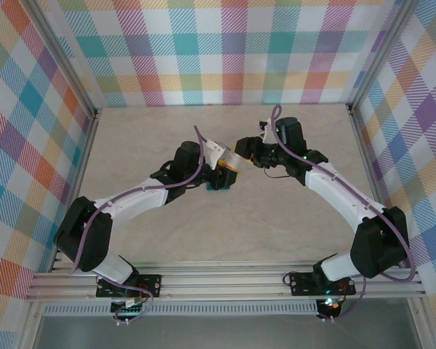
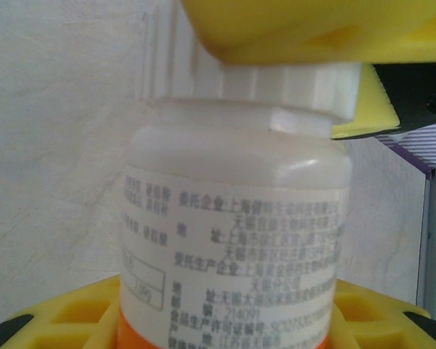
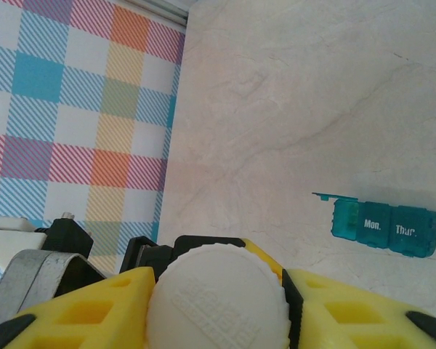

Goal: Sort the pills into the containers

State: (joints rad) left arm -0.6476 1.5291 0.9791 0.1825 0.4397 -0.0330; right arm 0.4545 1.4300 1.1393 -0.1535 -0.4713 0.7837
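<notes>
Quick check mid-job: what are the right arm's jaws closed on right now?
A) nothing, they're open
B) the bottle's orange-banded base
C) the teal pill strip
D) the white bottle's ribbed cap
D. The right wrist view shows the right gripper with its yellow jaws pressed on both sides of the ribbed white cap. The left gripper holds the bottle by its body, and the teal pill strip lies apart on the table.

Left claw (image 1: 225, 171) and right claw (image 1: 243, 151) both clamped, facing, nearly touching.
</notes>
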